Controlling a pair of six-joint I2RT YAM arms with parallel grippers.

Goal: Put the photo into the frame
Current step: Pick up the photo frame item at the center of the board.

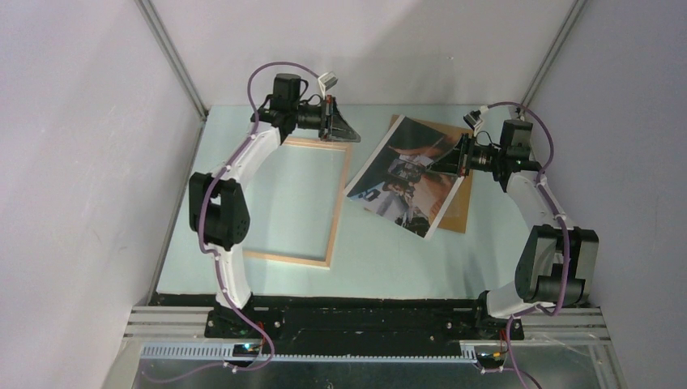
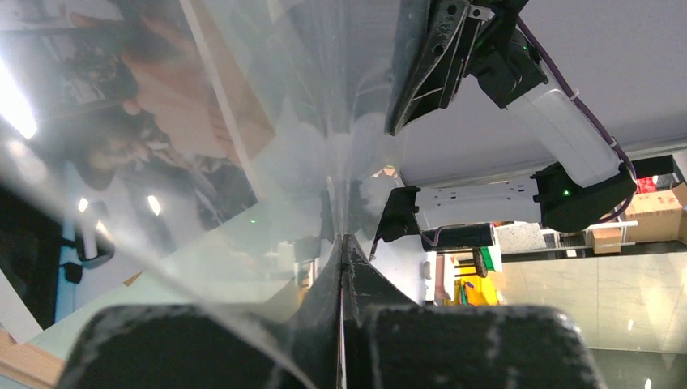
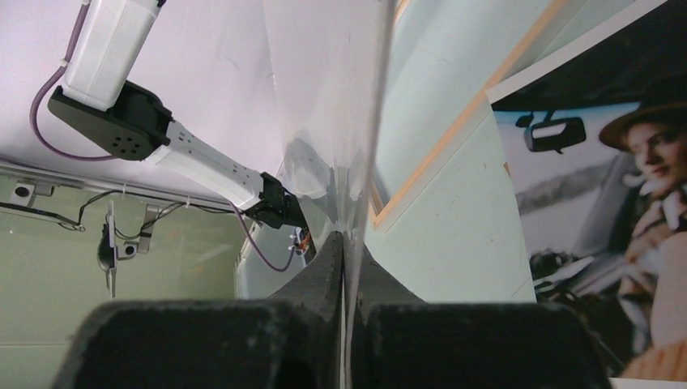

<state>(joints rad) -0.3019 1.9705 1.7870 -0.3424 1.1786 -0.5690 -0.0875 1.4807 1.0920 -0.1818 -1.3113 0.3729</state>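
Tool status first: your left tool (image 2: 340, 243) is pinched shut on one edge of a clear sheet (image 2: 267, 162). Your right tool (image 3: 347, 239) is clamped on the opposite edge of the same sheet, so both are busy and neither has the photo. From overhead the sheet is nearly invisible, strung in the air between the two tools.

The photo (image 1: 401, 182) lies face up on the brown backing board (image 1: 458, 211), on the bench (image 1: 389, 259) just right of the frame (image 1: 339, 203). It's skewed: one corner points at the frame's right rail, while the frame's long sides run near-to-far. Your right tool sits right over the photo. From the left tool, over the frame's far right corner, the photo is off to the right and nearer the bases. So the right arm is clearly the closer one.

My guess: the sheet has to go down before either tool can take the photo. After that the photo needs a slide left plus a twist to square up with the opening.
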